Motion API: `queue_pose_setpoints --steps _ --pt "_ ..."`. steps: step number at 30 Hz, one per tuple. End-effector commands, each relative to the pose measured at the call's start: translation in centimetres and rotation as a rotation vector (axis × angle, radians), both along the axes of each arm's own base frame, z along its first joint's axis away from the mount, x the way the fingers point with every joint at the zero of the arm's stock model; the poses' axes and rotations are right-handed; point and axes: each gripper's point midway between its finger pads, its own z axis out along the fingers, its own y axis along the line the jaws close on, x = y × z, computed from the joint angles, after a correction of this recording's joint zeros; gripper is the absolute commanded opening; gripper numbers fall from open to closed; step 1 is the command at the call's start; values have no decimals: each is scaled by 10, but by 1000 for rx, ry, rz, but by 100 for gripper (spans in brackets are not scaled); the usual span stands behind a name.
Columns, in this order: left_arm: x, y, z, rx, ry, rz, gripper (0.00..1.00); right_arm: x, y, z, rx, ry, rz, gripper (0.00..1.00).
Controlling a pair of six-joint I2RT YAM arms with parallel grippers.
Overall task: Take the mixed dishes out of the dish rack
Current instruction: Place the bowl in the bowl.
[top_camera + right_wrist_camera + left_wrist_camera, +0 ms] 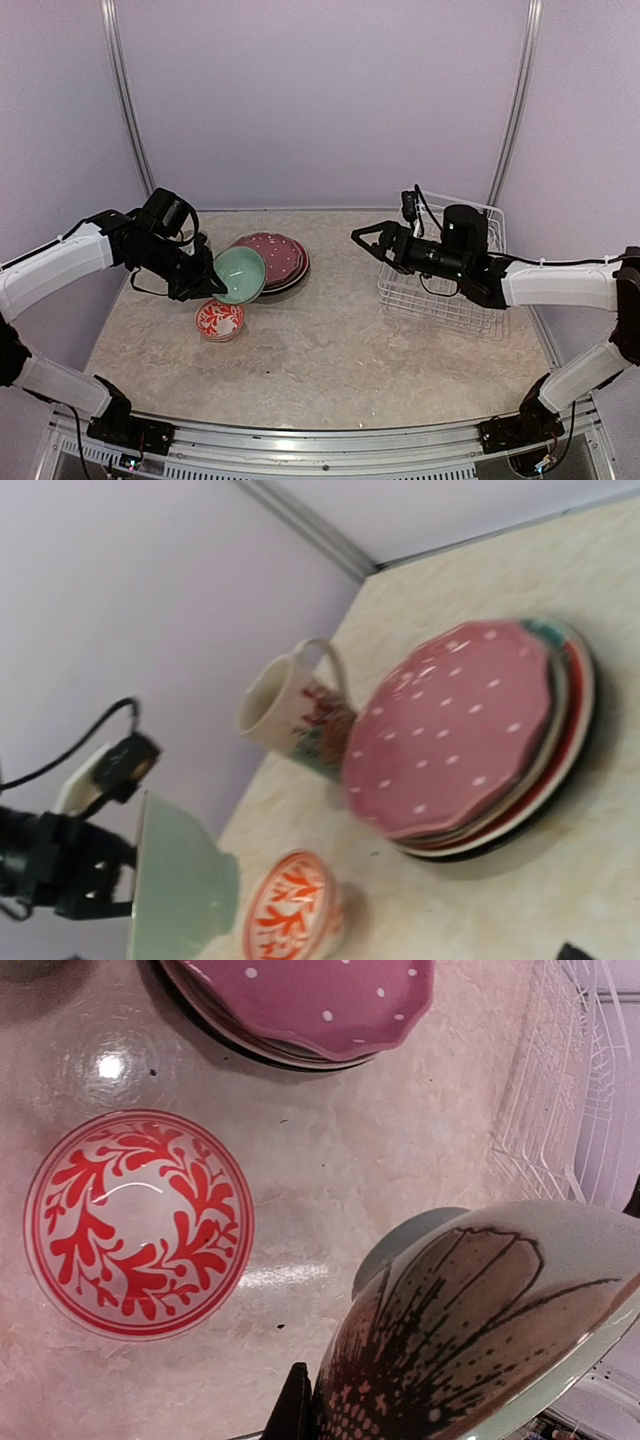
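Two tools: left tool (208,278), mostly hidden, clamped on tilted mint green ceramic bowl (240,275) w/ brown flower outside; right tool (365,240) spread apart.

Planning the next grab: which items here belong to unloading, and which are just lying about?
Job: mint bowl, red-patterned bowl, plate stack, mug, dish rack.
Lying about: nothing else seen.
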Motion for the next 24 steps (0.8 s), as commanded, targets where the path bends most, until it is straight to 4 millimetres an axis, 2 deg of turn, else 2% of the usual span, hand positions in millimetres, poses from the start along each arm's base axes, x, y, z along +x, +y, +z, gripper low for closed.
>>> queue_pose_setpoints --steps 1,6,9,15,19,24 --pt "-7 39 -17 150 30 66 0 4 -20 1 -115 -18 -84 100" --pt "-6 56 -35 179 64 95 0 1 -30 16 -147 -42 -118 100" --pt "2 62 -45 166 85 113 0 -2 -38 22 -147 -54 -140 100" --pt "19 62 -60 148 107 136 0 -7 -50 26 -168 -56 -174 100" --pt "19 65 -82 191 162 137 1 -10 -55 26 -165 -55 -184 100" --pt "18 68 -96 220 184 142 6 -12 -58 24 -173 -51 -194 100"
